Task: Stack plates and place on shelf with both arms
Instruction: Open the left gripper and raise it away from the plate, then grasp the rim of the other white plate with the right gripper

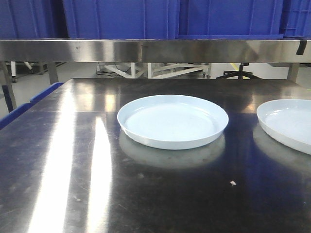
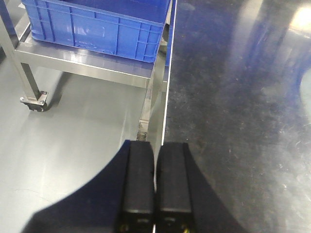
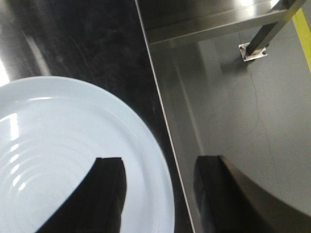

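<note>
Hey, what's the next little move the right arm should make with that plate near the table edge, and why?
Probably lower and close the right gripper on the rim of the right-hand plate. Its jaws stand open astride that rim, one finger over the plate, the other past the table edge, and nothing is gripped yet.

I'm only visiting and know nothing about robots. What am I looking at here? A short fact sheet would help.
Plates: two, a centre plate and a right plate, lying apart, not stacked
Surface: dark shiny table
Above: steel shelf holding blue crates
Left end effector: shut, empty, at the table's left edge
Right end effector: open, one finger over the right plate, the other past the table edge
</note>
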Action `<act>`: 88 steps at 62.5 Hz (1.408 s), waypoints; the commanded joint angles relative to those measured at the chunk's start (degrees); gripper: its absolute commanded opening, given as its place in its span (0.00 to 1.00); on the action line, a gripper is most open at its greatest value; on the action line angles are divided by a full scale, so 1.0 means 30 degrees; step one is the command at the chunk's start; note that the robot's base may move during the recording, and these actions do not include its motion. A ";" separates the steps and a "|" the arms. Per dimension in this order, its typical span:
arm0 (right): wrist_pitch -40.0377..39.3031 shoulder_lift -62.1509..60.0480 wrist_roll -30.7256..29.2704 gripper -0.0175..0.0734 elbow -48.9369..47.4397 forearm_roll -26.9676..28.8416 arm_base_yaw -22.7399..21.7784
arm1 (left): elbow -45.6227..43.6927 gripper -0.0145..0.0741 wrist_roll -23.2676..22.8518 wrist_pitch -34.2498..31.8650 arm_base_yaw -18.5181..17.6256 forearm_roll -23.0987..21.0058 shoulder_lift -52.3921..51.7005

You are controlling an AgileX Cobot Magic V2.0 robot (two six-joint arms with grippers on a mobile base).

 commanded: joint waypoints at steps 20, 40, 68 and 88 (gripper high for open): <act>-0.1166 0.1821 -0.0175 0.67 -0.0840 -0.0216 -0.0153 | -0.0537 0.27 -0.0085 -0.1331 0.0007 -0.0107 -0.0082; -0.1088 0.1782 -0.0175 0.23 -0.1436 -0.0640 -0.0153 | -0.0537 0.27 -0.0085 -0.1331 0.0007 -0.0107 -0.0082; 0.0772 -0.2105 -0.0175 0.22 -0.6021 -0.0320 0.1894 | -0.0537 0.27 -0.0085 -0.1331 0.0007 -0.0107 -0.0082; -0.0810 -0.0616 -0.0175 0.22 -0.6177 -0.0230 0.8125 | -0.0537 0.27 -0.0085 -0.1368 0.0007 -0.0107 -0.0082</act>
